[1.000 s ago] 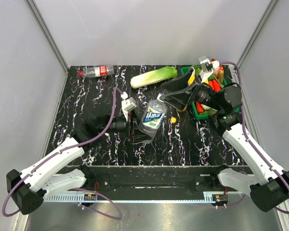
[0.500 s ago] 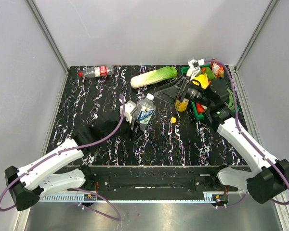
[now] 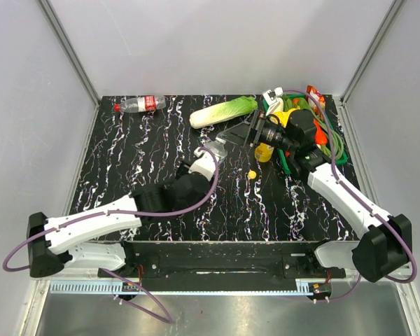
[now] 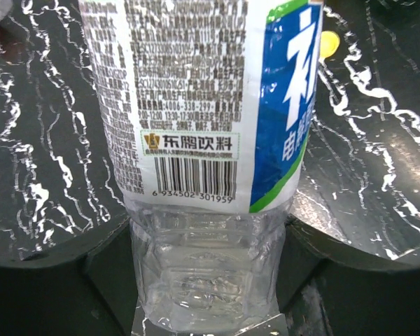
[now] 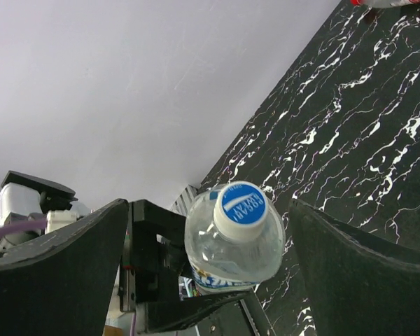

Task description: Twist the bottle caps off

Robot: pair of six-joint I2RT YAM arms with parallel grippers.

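The left claw (image 4: 208, 280) pinches the blue-white labelled water bottle (image 4: 196, 105) at its base, holding it off the bench (image 3: 147, 154). The right claw (image 5: 208, 210) is spread on either side of its cap (image 5: 241, 205), not touching.

In the left wrist view the clear plastic bottle with the blue-white label (image 4: 196, 105) runs off the top edge, its cap out of frame, and it covers part of the small round yellow plastic cap (image 4: 327, 43). From above, both arms hide most of that bottle, and the small orange-juice bottle (image 3: 264, 152) shows only partly under the right arm. The right wrist view clips the clear red-label bottle (image 5: 385, 3) at its top edge.
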